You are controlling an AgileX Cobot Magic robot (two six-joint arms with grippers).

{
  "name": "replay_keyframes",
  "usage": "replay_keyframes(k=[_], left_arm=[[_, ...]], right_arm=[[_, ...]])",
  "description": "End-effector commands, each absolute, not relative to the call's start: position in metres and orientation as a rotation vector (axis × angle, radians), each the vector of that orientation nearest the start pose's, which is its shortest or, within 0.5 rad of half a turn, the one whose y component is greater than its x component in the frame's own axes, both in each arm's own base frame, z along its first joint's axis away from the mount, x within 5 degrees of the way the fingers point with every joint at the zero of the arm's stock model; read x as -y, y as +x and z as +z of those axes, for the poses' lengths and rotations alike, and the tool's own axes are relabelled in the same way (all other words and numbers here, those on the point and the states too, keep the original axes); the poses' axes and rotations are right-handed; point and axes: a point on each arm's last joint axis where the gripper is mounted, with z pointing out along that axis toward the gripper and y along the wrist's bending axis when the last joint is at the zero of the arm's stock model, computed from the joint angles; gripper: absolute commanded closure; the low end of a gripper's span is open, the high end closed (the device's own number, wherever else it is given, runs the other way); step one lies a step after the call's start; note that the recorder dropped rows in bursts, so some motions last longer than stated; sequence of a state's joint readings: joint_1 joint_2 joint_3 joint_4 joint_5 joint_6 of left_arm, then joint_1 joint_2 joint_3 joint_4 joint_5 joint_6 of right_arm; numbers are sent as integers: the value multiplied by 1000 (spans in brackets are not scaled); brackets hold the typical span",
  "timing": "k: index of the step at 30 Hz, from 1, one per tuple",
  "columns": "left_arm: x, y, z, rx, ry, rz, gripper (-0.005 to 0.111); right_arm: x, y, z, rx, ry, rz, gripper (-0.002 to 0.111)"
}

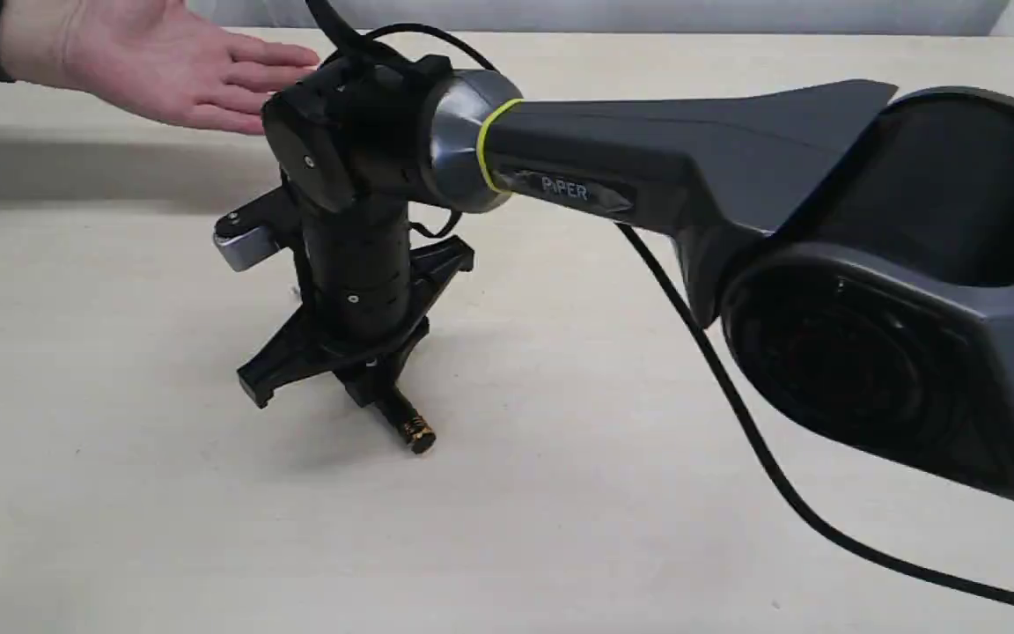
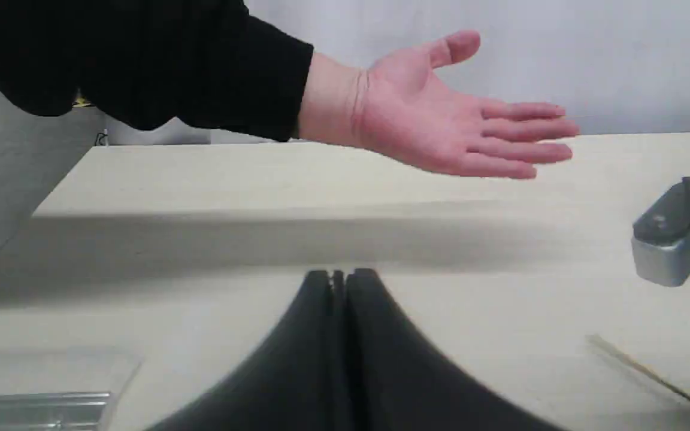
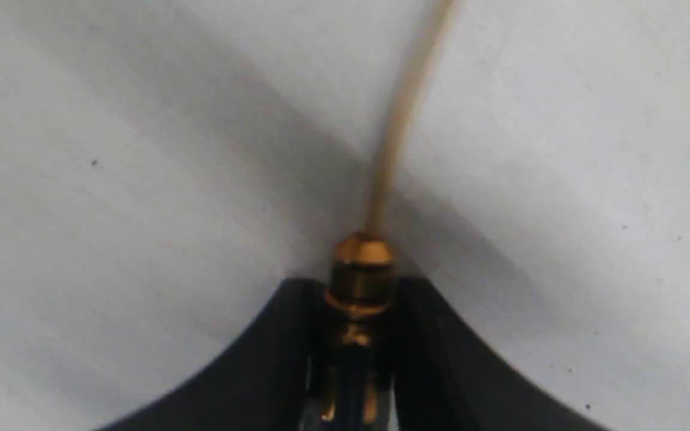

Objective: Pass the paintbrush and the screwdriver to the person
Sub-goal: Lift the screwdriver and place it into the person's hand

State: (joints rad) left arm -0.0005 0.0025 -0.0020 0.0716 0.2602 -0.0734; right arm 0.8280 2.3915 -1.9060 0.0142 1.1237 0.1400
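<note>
My right gripper (image 1: 378, 394) points down at the table in the exterior view, shut on the screwdriver (image 1: 412, 428). Its black handle end with gold bands sticks out below the fingers, low over the table. In the right wrist view the gold collar of the screwdriver (image 3: 362, 269) sits between the shut fingers (image 3: 267, 353), and the thin shaft runs away over the table. The person's open hand (image 1: 164, 75) is held out palm up, behind and left of that gripper. My left gripper (image 2: 339, 278) is shut on nothing, facing the hand (image 2: 441, 126). The paintbrush is out of view.
The right arm's grey forearm (image 1: 692, 167) and its black cable (image 1: 736, 423) cross the right half of the table. A clear plastic piece (image 2: 39, 383) lies near the left gripper. The right arm's silver wrist camera (image 2: 674, 239) shows in the left wrist view.
</note>
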Motion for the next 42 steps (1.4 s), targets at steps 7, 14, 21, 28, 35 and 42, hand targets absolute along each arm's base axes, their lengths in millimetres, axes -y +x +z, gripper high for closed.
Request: replay_keyframes(k=[7,14,21,28,35,42], left_arm=[[-1,55,191,-1732,-14,6,107],[-1,55,191,-1732,-14,6,107],[-1,55,190,-1734,-17,3,107],[-1,55,190,-1734,-15,5,107],[-1,55,190,-1734,-15,5,107],[-1,55,190,-1734,-15,5,107]], right_arm=[[-365,296,144,-2848,-1311,16,104],[-403,269,248,-2406,-1408,141,104],[-414,288,312,-2170,-1161,303,104],[-405,328,294,-2160,-1063,299,103],[-399,348,266,-2228,-1030,267,65],[-382,343,288,-2258,-1043,149,81]])
